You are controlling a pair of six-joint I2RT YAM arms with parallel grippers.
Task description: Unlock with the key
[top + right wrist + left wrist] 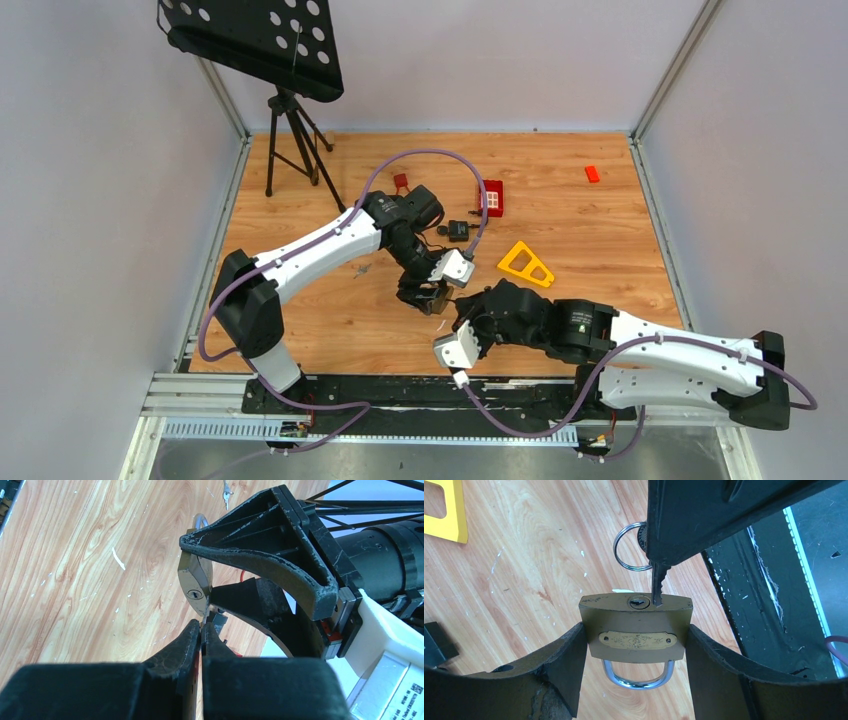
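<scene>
Only wrist views show left pincer clamping padlock, right pincer pinching key beside keyhole.

My left gripper clamps the brass padlock, shackle closed. My right gripper pinches the key, its tip touching the lock face just beside the keyhole.

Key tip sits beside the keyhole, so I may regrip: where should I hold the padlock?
Grip the padlock across its flat side edges, coming from the broad label face, as the left gripper does, leaving the keyhole face free for the key.
</scene>
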